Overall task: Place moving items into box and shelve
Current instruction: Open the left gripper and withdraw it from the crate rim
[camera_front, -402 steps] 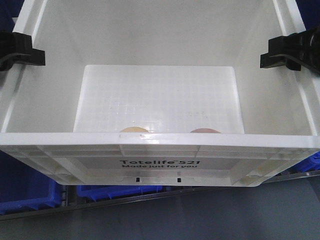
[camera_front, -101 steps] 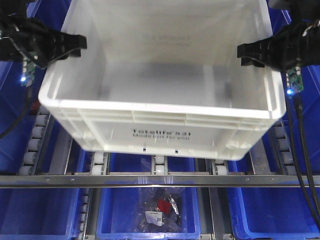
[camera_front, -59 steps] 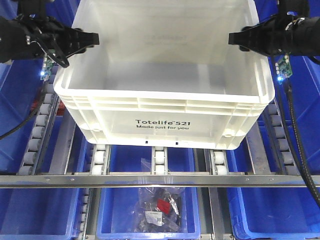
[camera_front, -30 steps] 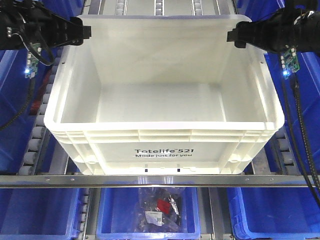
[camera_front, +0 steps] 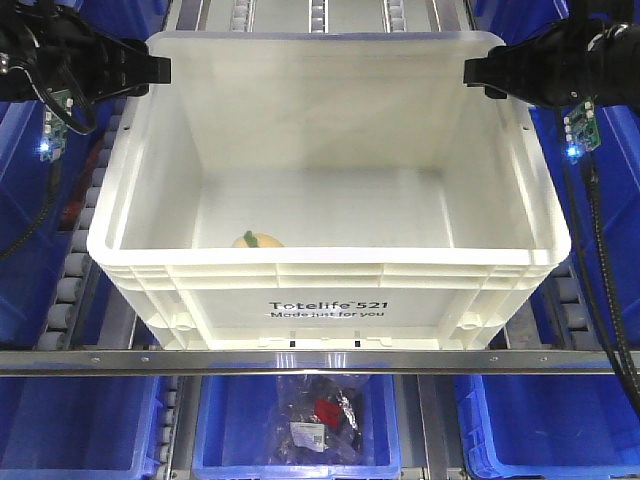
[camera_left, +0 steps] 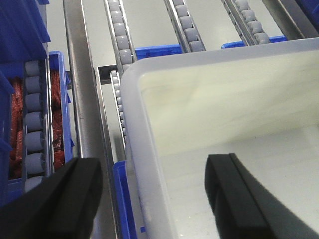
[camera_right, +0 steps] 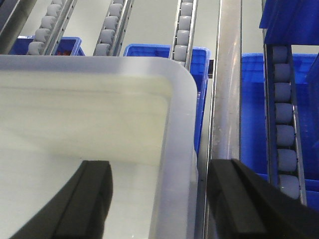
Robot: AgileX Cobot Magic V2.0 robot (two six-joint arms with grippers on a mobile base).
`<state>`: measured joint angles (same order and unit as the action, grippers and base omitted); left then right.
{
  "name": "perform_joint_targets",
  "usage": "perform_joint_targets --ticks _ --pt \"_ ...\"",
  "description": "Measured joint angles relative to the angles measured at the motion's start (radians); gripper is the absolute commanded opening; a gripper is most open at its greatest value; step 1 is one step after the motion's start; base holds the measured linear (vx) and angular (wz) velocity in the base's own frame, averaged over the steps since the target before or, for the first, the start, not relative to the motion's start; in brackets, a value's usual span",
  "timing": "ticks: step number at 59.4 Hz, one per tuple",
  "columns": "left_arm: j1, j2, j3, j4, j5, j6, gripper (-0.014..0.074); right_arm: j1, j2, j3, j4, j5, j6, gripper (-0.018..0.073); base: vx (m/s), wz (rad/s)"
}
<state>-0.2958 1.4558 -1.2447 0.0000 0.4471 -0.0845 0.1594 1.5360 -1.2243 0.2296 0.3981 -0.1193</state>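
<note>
The white box (camera_front: 325,308) printed "Totelife 521" rests on the shelf's roller tracks. One yellowish-tan moving item (camera_front: 258,240) lies inside against the front wall. The pinkish one is hidden. My left gripper (camera_front: 150,70) is open at the box's far left corner. In the left wrist view the left gripper (camera_left: 149,172) straddles the box's rim (camera_left: 144,149), one finger outside and one inside, neither touching it. My right gripper (camera_front: 482,76) is open at the far right corner. In the right wrist view the right gripper (camera_right: 164,177) straddles the rim (camera_right: 177,124) the same way.
Roller tracks (camera_front: 318,12) run back behind the box. A metal rail (camera_front: 320,362) crosses in front. Blue bins (camera_front: 80,420) sit below and at both sides; the middle lower one holds a clear bag with a red part (camera_front: 318,412). Cables hang from both arms.
The box came down from in front of the camera onto the rollers and slid forward. In the last half second it stays put and the yellowish item has rolled into view at the front wall.
</note>
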Motion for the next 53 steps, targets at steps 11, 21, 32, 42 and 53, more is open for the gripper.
perform_joint_targets --ticks 11,21,32,42,53 --pt "0.000 0.000 0.000 0.000 0.001 0.000 0.0512 0.000 0.000 0.000 0.000 0.000 0.000 0.0351 0.00 0.00" --pt "0.000 -0.001 0.000 0.000 0.050 0.000 0.0512 0.000 0.000 0.000 0.000 0.001 0.000 0.0304 0.00 0.00" --pt "-0.008 -0.050 0.000 -0.036 0.173 -0.003 0.0512 0.000 0.000 0.000 -0.005 0.001 0.000 0.0258 0.00 0.00" --pt "-0.009 -0.144 0.015 -0.076 0.264 -0.003 0.0512 -0.001 0.000 0.000 -0.007 0.001 0.000 0.0230 0.00 0.00" --pt "-0.009 -0.345 0.266 -0.093 0.153 -0.003 0.0512 -0.002 0.000 0.000 -0.007 0.001 0.000 0.0228 0.00 0.00"
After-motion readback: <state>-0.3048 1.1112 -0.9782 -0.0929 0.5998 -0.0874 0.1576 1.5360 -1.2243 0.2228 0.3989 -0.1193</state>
